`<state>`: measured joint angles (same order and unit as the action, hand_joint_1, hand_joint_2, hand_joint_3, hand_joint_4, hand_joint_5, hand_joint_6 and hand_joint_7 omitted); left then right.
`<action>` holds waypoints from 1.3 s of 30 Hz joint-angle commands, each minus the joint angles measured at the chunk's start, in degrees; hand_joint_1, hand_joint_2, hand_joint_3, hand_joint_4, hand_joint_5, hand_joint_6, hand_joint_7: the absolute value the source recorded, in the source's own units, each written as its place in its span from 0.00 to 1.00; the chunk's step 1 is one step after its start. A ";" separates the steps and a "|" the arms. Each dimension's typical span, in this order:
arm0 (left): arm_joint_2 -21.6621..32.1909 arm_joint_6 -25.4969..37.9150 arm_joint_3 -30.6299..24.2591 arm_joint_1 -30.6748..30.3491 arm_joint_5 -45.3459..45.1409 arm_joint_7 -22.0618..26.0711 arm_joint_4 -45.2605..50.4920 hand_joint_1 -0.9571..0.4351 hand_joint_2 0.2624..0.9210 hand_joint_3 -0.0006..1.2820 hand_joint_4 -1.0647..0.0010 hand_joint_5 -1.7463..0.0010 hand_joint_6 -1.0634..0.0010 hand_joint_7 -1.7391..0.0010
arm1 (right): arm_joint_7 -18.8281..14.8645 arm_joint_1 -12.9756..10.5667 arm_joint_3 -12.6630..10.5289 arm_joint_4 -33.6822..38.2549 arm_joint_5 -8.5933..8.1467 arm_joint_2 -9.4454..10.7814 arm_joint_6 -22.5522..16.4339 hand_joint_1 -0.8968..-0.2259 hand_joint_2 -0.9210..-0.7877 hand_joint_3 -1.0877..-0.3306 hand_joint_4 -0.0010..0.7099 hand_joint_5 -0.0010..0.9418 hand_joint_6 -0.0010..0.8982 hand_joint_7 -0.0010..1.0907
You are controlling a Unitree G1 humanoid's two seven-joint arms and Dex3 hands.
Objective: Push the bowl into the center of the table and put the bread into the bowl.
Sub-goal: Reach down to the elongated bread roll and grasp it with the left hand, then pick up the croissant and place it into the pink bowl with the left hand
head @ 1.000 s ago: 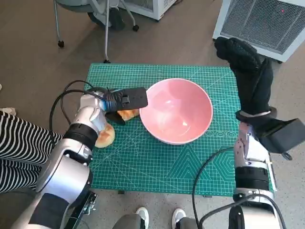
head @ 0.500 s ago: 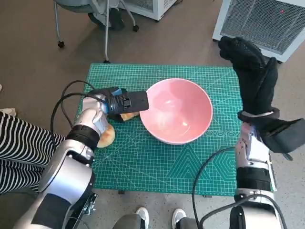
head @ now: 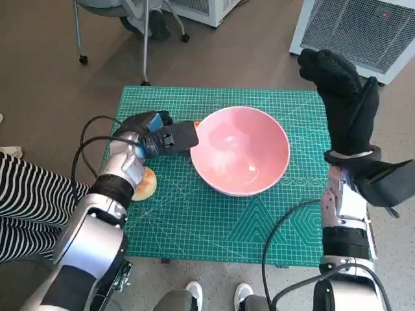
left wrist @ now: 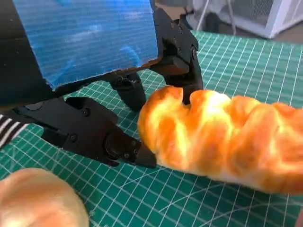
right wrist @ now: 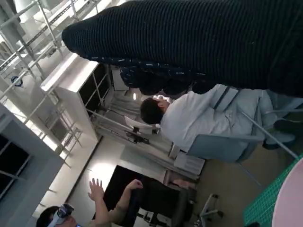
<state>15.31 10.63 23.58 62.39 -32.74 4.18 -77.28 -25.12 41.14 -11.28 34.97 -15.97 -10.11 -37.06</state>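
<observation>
The pink bowl (head: 240, 150) sits on the green cutting mat (head: 214, 220) that covers the bench, roughly at the mat's middle and a little toward the robot's right. Just beside its rim on the robot's left is the left hand (head: 161, 137), its blue-taped back up. In the left wrist view its black fingers (left wrist: 99, 137) are closed on one end of a long, golden twisted bread (left wrist: 222, 139): one finger presses the loaf from below, another bears on it from above (the loaf is pinched, not merely touched). Whether the bread is lifted off the mat or rests on it I cannot tell; in the head view the hand hides all but a small tip of it.

A second piece of bread, a round pale bun (head: 145, 183), lies on the mat near the left forearm, on the side toward the robot, apart from the bowl. It also shows blurred at the corner of the left wrist view.

The right hand (head: 342, 97) in its knitted glove is raised above the mat's far right corner, clear of the bowl. It holds nothing, with its fingers bent forward at the top; how far apart they are I cannot tell. The right wrist view shows the glove as a dark band, a seated person (right wrist: 189, 118) beyond it and another person's raised hand (right wrist: 96, 189)
</observation>
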 commanded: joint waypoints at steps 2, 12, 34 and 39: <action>-0.47 -0.92 -1.53 -2.24 1.39 -1.15 -0.06 0.69 0.99 0.02 0.23 0.37 0.42 0.36 | -0.74 -1.64 -0.14 -0.03 -0.71 -0.15 1.05 0.25 0.00 0.54 0.24 0.00 0.03 0.49; -0.06 -1.66 -2.59 -2.27 1.91 -2.80 -0.08 0.69 0.99 0.02 0.25 0.36 0.40 0.38 | -1.48 -1.39 -0.47 0.59 -1.22 -0.23 1.01 0.25 0.00 0.54 0.24 0.00 0.03 0.48; 2.86 -3.46 -5.34 -0.24 3.20 -4.78 1.61 0.69 0.99 0.02 0.26 0.36 0.39 0.39 | -1.61 -1.56 -0.46 1.04 -1.08 -0.21 0.49 0.28 0.00 0.54 0.24 0.00 0.03 0.48; 4.04 -4.37 -6.97 0.55 4.52 -6.13 3.34 0.69 0.99 0.01 0.24 0.37 0.37 0.39 | -1.58 -1.56 -0.48 1.17 -1.11 -0.17 0.72 0.28 0.00 0.54 0.24 0.00 0.03 0.48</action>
<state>17.76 7.44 17.77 61.91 -29.23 -0.35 -75.85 -26.16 41.14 -11.58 35.22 -16.77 -10.15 -36.88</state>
